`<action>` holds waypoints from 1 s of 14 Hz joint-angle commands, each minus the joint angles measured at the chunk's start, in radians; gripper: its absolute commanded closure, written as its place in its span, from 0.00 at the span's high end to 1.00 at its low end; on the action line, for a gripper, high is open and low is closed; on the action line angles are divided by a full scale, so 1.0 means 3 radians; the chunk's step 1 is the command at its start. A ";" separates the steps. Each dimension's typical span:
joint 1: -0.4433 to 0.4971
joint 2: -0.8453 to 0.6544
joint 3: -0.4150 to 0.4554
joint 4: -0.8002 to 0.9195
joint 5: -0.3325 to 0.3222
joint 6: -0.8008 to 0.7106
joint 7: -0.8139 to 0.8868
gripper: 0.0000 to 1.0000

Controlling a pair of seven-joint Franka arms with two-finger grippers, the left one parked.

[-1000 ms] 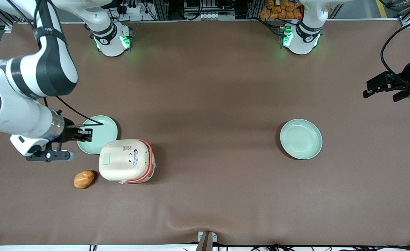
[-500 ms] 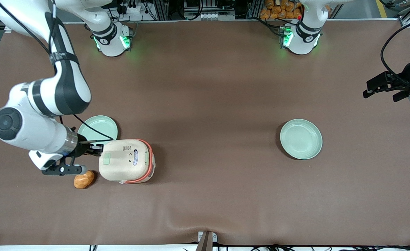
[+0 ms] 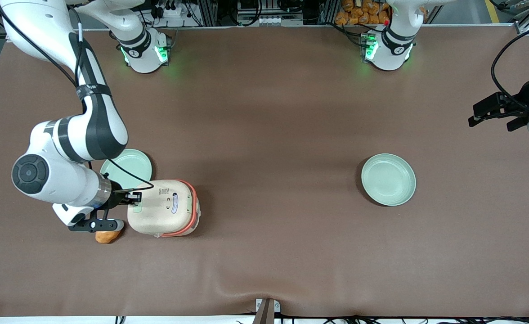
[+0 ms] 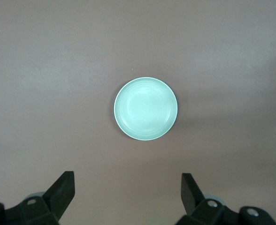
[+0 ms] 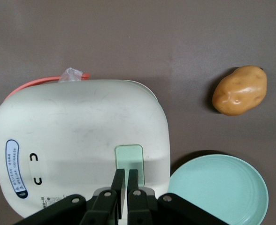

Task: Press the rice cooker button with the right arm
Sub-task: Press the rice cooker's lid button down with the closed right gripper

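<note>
Claw: I had the claw (image 5: 125,180) pinched closed, holding nothing.
Button: the pale green button (image 5: 129,157) lay directly under its tips.
Rice cooker: the rice cooker (image 3: 163,208) sat on the worktop (image 3: 273,135), its lid stretching away from the claw.

My black two-finger gripper (image 5: 125,180), fingers (image 5: 118,180) together, hangs over the cream-white rice cooker's (image 3: 163,208) lid, hemmed by a pale green round plate (image 5: 218,189) and a brown potato (image 5: 240,90); bare brown worktop (image 3: 273,135) lies toward the parked arm.
</note>
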 commanded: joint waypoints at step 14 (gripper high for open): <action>0.0005 0.0200 -0.0018 0.0029 0.0028 0.0184 -0.0128 0.07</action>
